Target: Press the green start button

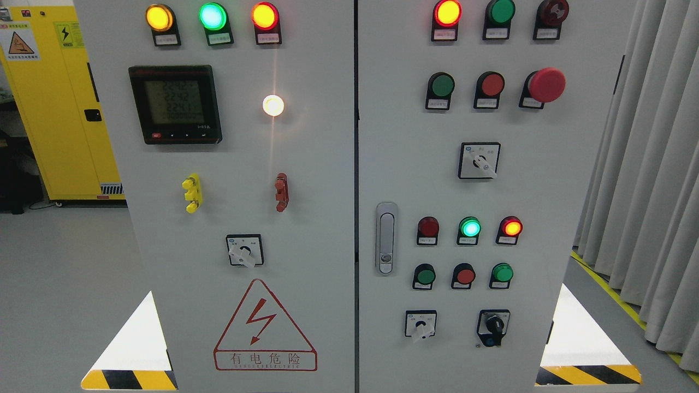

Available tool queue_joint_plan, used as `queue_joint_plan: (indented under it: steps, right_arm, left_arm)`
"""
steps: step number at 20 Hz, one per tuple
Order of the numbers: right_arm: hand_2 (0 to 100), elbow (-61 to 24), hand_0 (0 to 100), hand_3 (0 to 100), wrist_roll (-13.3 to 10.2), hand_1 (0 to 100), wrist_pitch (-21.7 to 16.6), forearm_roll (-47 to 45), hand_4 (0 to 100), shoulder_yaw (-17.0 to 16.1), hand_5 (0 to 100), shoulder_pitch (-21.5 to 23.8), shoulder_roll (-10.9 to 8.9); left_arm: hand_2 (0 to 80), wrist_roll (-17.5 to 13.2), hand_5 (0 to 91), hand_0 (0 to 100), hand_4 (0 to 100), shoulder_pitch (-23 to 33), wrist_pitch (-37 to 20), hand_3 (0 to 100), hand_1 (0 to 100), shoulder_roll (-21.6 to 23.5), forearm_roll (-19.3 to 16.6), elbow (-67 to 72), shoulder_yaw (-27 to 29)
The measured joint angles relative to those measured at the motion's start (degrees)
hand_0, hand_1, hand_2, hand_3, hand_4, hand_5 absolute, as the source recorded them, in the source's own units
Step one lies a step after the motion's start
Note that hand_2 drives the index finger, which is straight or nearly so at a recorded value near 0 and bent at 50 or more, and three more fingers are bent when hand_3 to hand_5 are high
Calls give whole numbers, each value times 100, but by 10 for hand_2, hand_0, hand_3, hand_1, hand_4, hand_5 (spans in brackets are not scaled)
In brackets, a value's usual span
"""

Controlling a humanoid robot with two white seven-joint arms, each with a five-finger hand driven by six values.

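A grey electrical cabinet [338, 218] with two doors fills the head view. The right door carries green push buttons: one in the upper row [442, 85], one at the left of the lower row [425, 276] and one at the right of the lower row [502, 272]. Red push buttons [492, 84] [465, 275] sit beside them. A green indicator lamp [469, 227] is lit on the right door and another green lamp [212, 16] on the left door. No robot hand or arm shows in this view.
A red mushroom emergency stop [546, 85] sticks out at the upper right. Rotary switches [479, 160] [245, 250] [420, 325], a key switch [494, 326], a door handle [386, 238] and a meter [175, 104] are on the panel. A yellow cabinet [52, 109] stands left, curtains [650, 164] right.
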Motion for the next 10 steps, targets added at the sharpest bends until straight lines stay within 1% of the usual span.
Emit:
queue_joint_plan:
  steps: [8,10]
  right_arm:
    - [0,62,154,0,45,267,-1,1,0,-140,0,-77,79]
    - [0,68,154,0,96,266,-62,-13,0,-164,0,-93,92]
  left_arm:
    - [0,-1,0,120,0,0,0,0,556,0,1,0,0]
    - [0,-1,0,120,0,0,0,0,556,0,2,0,0]
